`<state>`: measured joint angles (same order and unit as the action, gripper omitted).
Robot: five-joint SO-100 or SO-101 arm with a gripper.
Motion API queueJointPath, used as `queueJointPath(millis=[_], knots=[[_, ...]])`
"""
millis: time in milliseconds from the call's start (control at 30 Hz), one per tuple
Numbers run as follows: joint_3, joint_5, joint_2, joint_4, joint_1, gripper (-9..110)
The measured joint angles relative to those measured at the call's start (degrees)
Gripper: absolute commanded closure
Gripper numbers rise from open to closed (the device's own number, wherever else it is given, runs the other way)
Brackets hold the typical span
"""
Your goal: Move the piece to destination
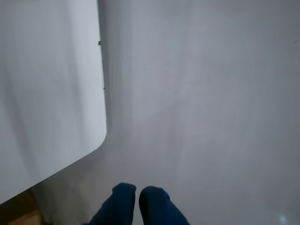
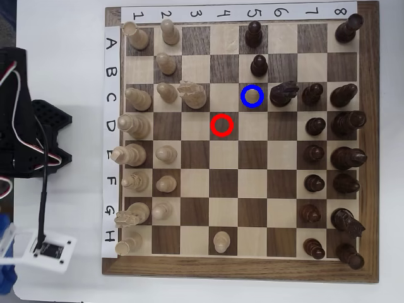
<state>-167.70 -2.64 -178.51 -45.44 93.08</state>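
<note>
In the overhead view several small pale cream pawns stand along the board's left side, and one pale pawn (image 2: 221, 241) stands alone on H4. I cannot tell which of them is the piece. The destination (image 2: 252, 96), a dark square ringed in blue, holds a pale pawn. The red-ringed square (image 2: 221, 124) is empty. My gripper (image 1: 137, 197) shows in the wrist view as two blue fingertips (image 1: 124, 193) pressed together, shut on nothing, over a plain white surface. In the overhead view only a blue bit of the gripper (image 2: 4, 281) shows at the bottom left, off the board.
The chessboard (image 2: 240, 266) carries pale pieces on the left and dark pieces on the right. A dark knight (image 2: 283, 93) stands right beside the blue ring, and a dark pawn (image 2: 259, 64) just above it. The arm's black base (image 2: 25, 136) sits left of the board.
</note>
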Motion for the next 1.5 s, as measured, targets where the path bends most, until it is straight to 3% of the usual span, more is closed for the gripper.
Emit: queueJointPath(millis=[367, 1000, 1500], knots=[[-13.36, -2.64, -11.87, -2.99, 2.46, 101], [-13.89, -6.33, -14.41, -4.13, 2.64, 101], [-13.89, -4.57, -14.41, -13.8, 2.64, 101]])
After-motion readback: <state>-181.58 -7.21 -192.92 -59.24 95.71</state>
